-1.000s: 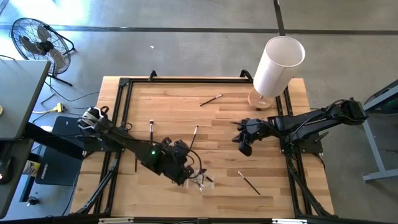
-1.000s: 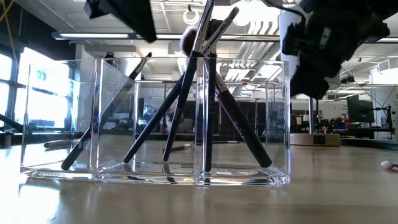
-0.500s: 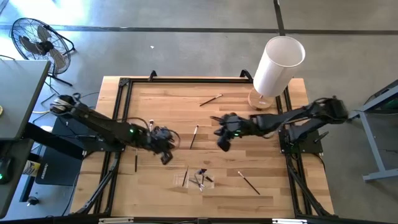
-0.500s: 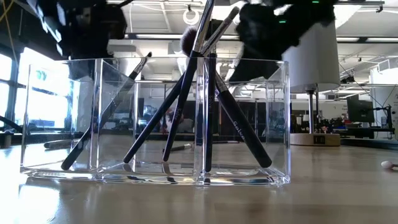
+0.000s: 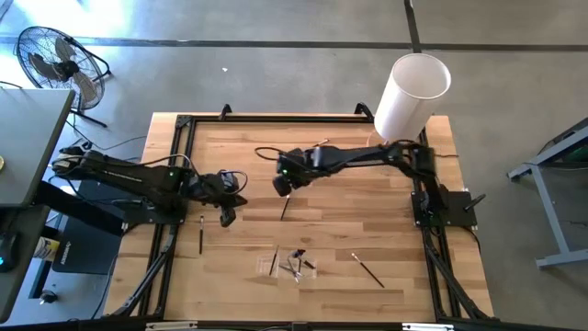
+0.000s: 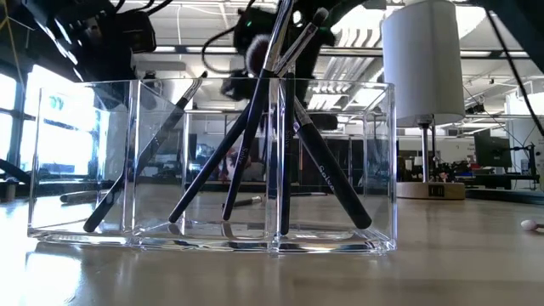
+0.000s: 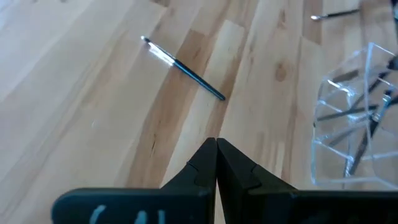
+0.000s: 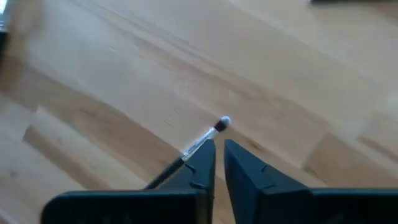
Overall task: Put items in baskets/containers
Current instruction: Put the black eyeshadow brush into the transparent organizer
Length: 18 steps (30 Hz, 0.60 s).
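A clear holder [image 5: 292,265] stands near the table's near edge, with several dark brushes [image 6: 255,144] leaning upright in its compartments [image 6: 212,161]. Loose brushes lie flat on the wood: one at mid-table [image 5: 286,206], one farther back [image 5: 312,147], one right of the holder [image 5: 367,269], and a dark one at left [image 5: 200,241]. My right gripper [image 5: 283,184] hovers over the mid-table brush's bristle end [image 8: 222,124], open only a slit, with the brush beside one finger. My left gripper [image 5: 225,214] is shut, left of centre, holding nothing [image 7: 216,143].
A tall white cylinder [image 5: 410,97] on a round wooden base stands at the far right corner. A black frame [image 5: 184,124] runs along the table's edges. A fan [image 5: 55,60] stands on the floor beyond the left far corner. Bare wood lies between the arms and the holder.
My left gripper has drawn back from the holder toward the table's left and far side. My right gripper has swept from the right half toward the left and slightly farther back, arriving over the mid-table brush. The brushes and holder have stayed put.
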{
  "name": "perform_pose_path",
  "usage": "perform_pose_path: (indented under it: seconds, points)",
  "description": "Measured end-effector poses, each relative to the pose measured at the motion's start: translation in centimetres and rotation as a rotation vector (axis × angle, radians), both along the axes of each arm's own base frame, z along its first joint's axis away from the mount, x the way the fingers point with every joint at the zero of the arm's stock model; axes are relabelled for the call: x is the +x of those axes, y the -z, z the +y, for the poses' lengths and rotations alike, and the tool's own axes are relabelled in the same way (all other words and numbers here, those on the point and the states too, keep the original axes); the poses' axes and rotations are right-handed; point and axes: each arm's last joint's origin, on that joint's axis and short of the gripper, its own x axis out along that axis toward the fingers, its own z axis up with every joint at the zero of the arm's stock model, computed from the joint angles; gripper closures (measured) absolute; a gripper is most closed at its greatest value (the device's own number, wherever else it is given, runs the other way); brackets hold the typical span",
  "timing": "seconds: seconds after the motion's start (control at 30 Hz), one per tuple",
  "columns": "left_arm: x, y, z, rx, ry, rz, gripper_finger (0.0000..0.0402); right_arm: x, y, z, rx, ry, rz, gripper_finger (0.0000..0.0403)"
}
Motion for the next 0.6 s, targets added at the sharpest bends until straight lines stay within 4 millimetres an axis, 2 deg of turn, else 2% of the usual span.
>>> perform_pose_path:
  seconds: [0.23,0.4,0.6]
  points:
    - [-0.1,0.2,0.1,-0.003,0.111,0.028,0.0401,2.6,2.9,-1.8,0.12,0.084,0.028,0.0309]
    - [-0.3,0.4,0.1,0.002,0.118,0.06,0.0402,2.5,4.7,-3.1,0.214,0.153,0.074,0.028]
    - [-0.5,0.6,0.1,0.017,0.135,0.09,0.0401,1.9,5.9,-3.8,0.258,0.206,0.105,0.0285]
